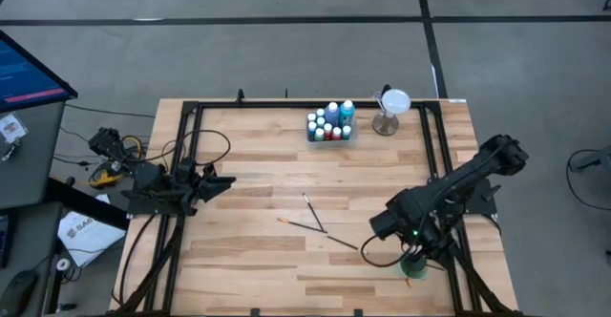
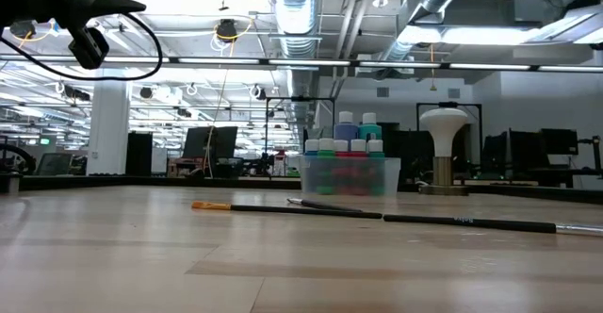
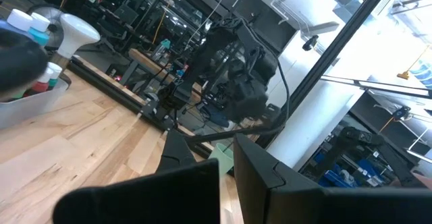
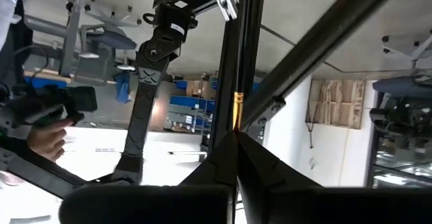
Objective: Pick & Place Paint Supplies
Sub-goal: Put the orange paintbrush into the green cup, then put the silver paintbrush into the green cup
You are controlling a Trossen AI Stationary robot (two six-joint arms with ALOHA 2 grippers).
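High view: left arm lies folded low at the desk's [image 1: 248, 260] left edge, its hand [image 1: 221, 181] pointing inward over the wood, fingers pressed together on nothing. Right arm reaches from the right edge down toward the near right corner; right hand [image 1: 412, 256] sits over the green cup [image 1: 414, 269] there, and its wrist view shows the fingers [image 4: 226, 163] pressed together on a thin dark brush handle [image 4: 237, 89] with a gold ferrule, standing upward between them.

Counts: one clear bin [image 1: 329, 132] at the far middle of the desk, holding white-capped bottles [image 1: 331, 120] (about ten; two taller, one blue and one teal, seen best in the low view). Three loose brushes [image 1: 315, 216] lie on the desk centre, well apart from the bin, near the right hand; two cross each other, one carries an orange tip. One white-topped stand [image 1: 389, 110] is just beside the bin, to its right. One person's hand [image 4: 46, 140] shows in the room beyond, in the right wrist view.
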